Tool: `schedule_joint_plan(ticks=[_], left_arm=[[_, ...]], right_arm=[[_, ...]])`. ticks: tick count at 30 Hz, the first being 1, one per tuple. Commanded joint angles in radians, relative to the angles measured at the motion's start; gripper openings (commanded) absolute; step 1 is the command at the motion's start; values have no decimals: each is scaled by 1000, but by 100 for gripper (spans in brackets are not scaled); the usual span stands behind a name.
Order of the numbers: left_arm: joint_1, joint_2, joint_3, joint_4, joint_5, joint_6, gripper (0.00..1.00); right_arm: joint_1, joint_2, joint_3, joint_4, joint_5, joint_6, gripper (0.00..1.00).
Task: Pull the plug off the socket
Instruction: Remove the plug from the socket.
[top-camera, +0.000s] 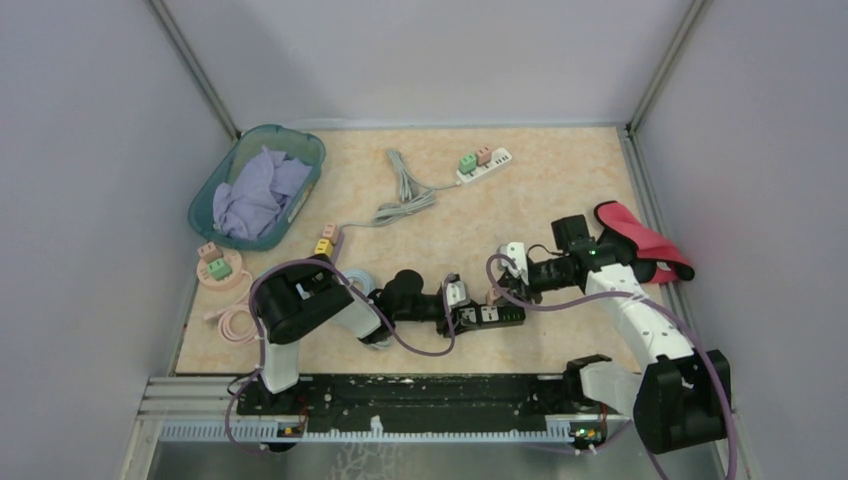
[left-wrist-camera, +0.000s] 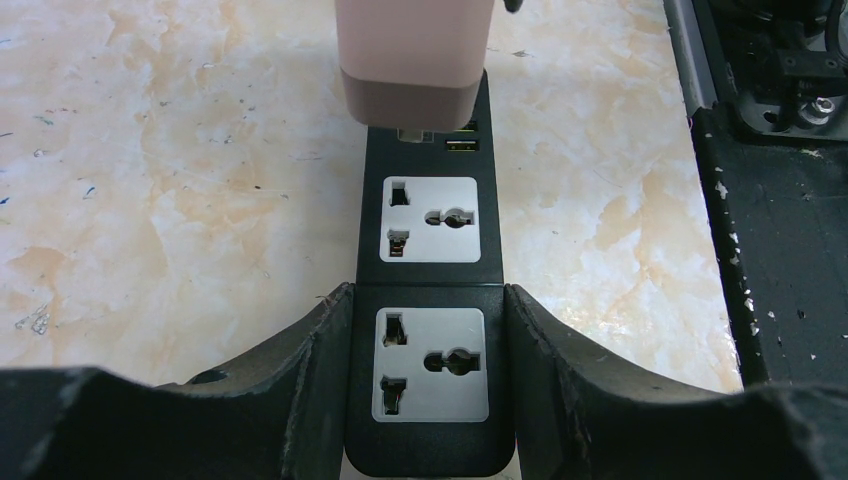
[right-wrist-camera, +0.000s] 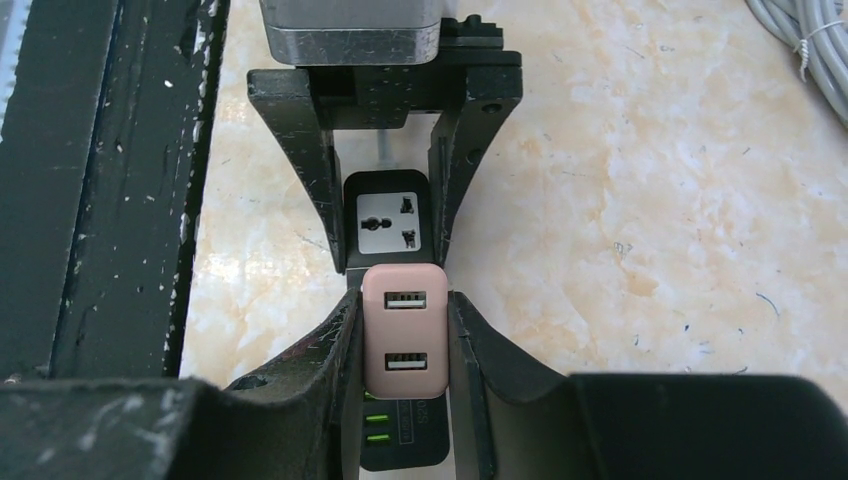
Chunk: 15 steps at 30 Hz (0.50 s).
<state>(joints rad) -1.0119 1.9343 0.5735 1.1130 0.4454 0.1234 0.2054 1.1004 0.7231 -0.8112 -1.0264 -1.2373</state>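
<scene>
Lower centre of the overhead view, just above the arm bases, I see the black power strip (top-camera: 488, 316) lying on the marbled surface (top-camera: 560, 170). My left end effector (left-wrist-camera: 428, 298) is partly closed, its fingers (left-wrist-camera: 320, 350) pressed against both long sides of the strip. My right end effector (right-wrist-camera: 403, 302) is clamped on the pink plug (right-wrist-camera: 403, 345), which stands over the strip's far end, at the top of the left wrist view. A sliver of metal shows beneath its base; I cannot tell whether its pins are still in the strip.
</scene>
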Motion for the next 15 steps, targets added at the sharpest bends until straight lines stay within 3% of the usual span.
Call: schedule_joint_plan(ticks=[1,15], left_arm=[[11,13,0,-63,-24,-15,2],[15,5,-2,-68,-43,-25,2]], right_arm=[[-26,-34,45,44,-73,57,0],[-111,-48,54,237,-51,357,0]])
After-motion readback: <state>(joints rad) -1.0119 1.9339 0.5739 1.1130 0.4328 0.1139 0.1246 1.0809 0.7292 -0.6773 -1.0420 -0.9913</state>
